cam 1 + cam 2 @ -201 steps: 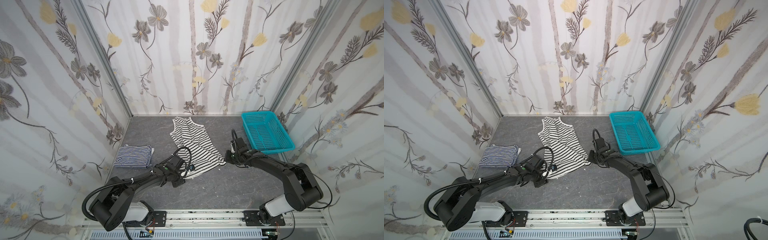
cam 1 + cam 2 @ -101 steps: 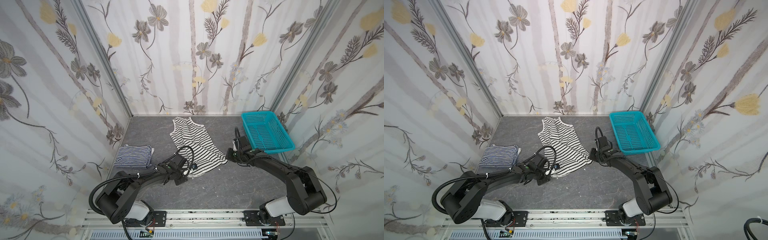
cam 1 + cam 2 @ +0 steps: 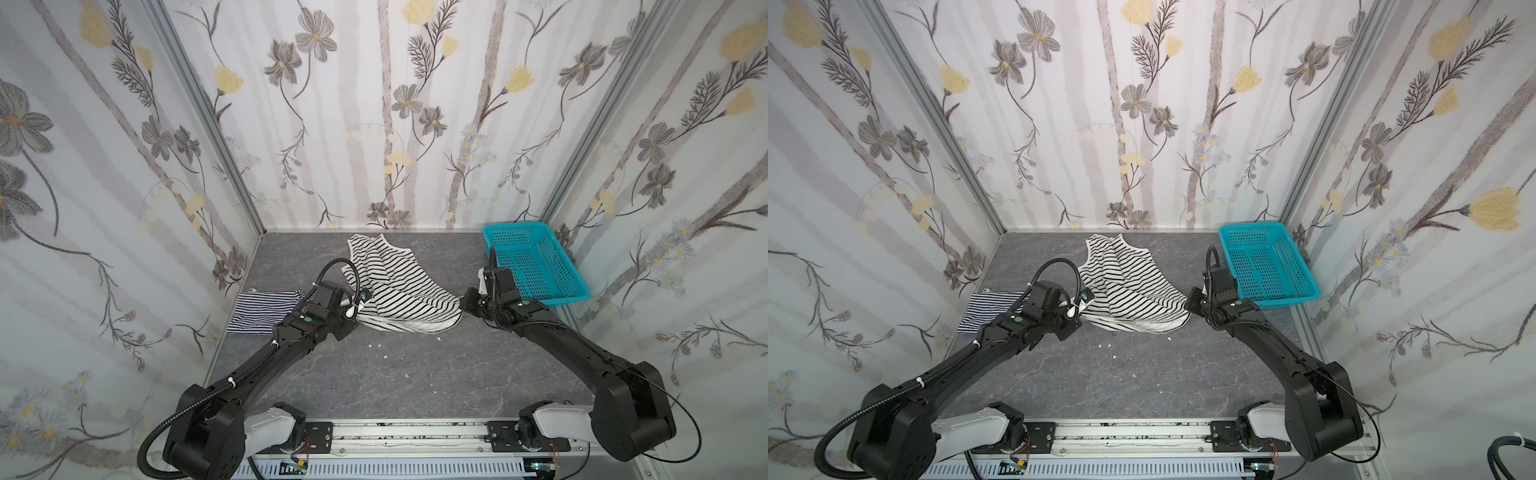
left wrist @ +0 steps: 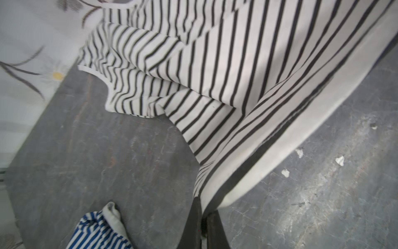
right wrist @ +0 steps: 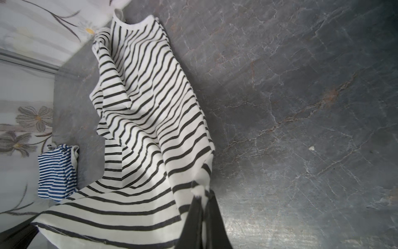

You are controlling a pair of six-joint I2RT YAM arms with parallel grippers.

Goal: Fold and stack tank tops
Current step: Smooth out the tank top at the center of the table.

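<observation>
Both top views: the black-striped top [image 3: 399,291] [image 3: 1129,291] sits mid-table [image 3: 395,374]. Its long axis runs near-to-far, with the straps aimed at the back wall [image 3: 374,124] and the hem toward the arms. The left gripper [image 3: 358,311] and right gripper [image 3: 465,303] each have a hem corner, so that edge hangs off the table. The navy top [image 3: 266,309] lies folded off to the left, and the basket [image 3: 515,227] is far right.

Left wrist: jaws pinched tight on the white hem band, cloth fanning away.

Right wrist: same deal on the other corner, neckline at the far end.
</observation>
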